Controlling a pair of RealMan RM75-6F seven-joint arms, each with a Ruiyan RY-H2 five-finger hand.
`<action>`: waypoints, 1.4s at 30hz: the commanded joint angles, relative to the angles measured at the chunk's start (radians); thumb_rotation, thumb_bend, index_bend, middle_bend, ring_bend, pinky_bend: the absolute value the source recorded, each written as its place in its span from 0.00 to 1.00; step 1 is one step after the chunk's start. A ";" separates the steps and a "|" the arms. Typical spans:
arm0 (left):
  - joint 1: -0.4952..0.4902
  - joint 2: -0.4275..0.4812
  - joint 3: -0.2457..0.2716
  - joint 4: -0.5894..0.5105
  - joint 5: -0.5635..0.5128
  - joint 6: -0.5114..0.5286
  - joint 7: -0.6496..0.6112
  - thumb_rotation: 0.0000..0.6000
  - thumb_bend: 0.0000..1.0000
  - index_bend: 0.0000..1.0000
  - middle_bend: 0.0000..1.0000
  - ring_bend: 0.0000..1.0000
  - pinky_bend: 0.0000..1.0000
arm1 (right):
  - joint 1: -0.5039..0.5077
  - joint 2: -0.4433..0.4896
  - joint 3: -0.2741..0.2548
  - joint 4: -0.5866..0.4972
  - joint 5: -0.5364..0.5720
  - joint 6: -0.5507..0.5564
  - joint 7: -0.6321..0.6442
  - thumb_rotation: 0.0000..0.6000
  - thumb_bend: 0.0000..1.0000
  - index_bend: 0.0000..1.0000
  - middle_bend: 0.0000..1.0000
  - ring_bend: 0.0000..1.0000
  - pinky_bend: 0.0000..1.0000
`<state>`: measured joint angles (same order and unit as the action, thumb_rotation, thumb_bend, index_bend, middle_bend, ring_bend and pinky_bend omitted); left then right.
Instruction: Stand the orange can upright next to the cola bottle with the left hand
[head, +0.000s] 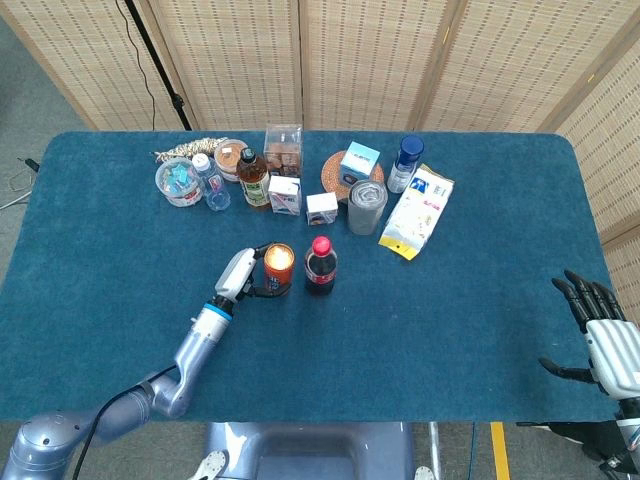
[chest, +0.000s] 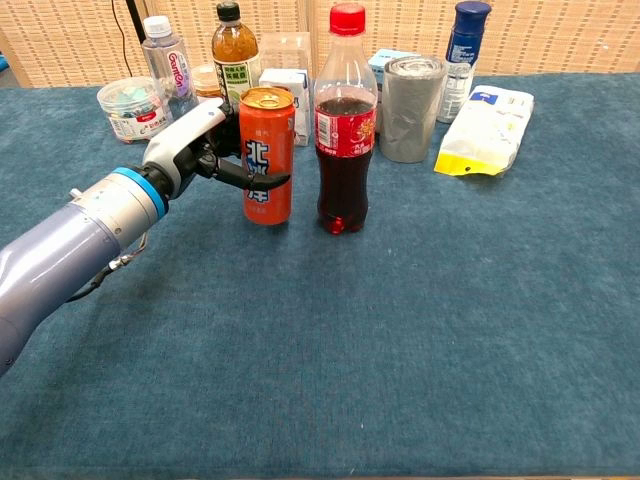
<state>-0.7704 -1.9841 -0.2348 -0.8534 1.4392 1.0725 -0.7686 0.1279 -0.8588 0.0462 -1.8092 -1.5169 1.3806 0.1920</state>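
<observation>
The orange can stands upright just left of the cola bottle, a narrow gap between them. My left hand grips the can from its left side, fingers wrapped around its front. From above, the can and the bottle sit side by side mid-table, with the left hand on the can. I cannot tell if the can's base touches the cloth. My right hand hangs open over the table's right edge, holding nothing.
A row of items lines the back: a tea bottle, milk carton, grey cup, blue bottle, white-yellow pouch, candy tub and water bottle.
</observation>
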 joint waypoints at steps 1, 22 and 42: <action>-0.003 -0.012 0.000 0.014 -0.002 0.006 0.002 1.00 0.46 0.52 0.47 0.36 0.36 | 0.001 0.000 0.000 -0.002 -0.002 -0.001 0.000 1.00 0.00 0.00 0.00 0.00 0.00; -0.004 0.005 0.041 0.017 0.012 -0.015 -0.008 1.00 0.44 0.28 0.02 0.00 0.00 | 0.002 -0.004 -0.005 -0.006 -0.018 0.002 -0.004 1.00 0.00 0.00 0.00 0.00 0.00; 0.113 0.215 0.085 -0.170 0.103 0.238 -0.024 1.00 0.34 0.00 0.00 0.00 0.00 | -0.010 -0.001 -0.024 -0.026 -0.070 0.029 -0.011 1.00 0.00 0.00 0.00 0.00 0.00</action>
<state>-0.6832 -1.8199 -0.1577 -0.9741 1.5248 1.2785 -0.8204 0.1191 -0.8597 0.0248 -1.8335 -1.5833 1.4073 0.1825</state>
